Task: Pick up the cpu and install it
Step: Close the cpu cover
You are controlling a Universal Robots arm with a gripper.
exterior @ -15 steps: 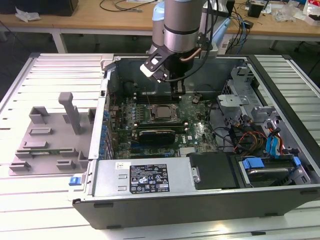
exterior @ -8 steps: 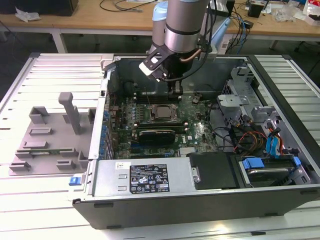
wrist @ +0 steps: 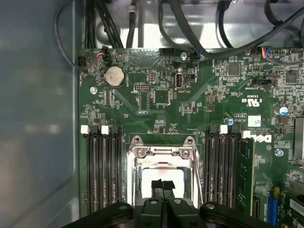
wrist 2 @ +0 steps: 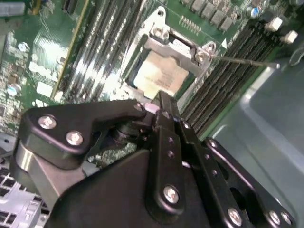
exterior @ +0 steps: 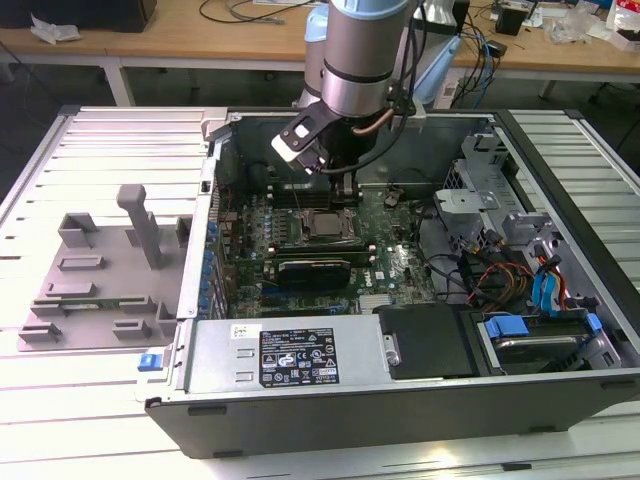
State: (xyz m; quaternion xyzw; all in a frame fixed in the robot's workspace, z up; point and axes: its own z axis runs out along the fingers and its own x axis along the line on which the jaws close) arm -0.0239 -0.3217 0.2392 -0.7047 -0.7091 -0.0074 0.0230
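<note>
The cpu [wrist 2: 159, 76] is seen lying inside the socket frame [wrist 2: 176, 46] on the green board [wrist: 142, 95], within the open computer case [exterior: 400, 410] set on the surface [exterior: 90, 410]. The tool [wrist: 162, 189] is held just above one edge of the chip, its fingers brought together with nothing gripped between them. The step in hand is judged to be the seating of the chip. This is best done with the chip kept level, its corners matched to the frame, and no sideways push given, since the contacts beneath are presumably easily bent. The chip is laid flat, metal top upward. Being square, it has no real long axis; its edges are lined up with the frame and with the memory slots [wrist: 102, 166] alongside.
</note>
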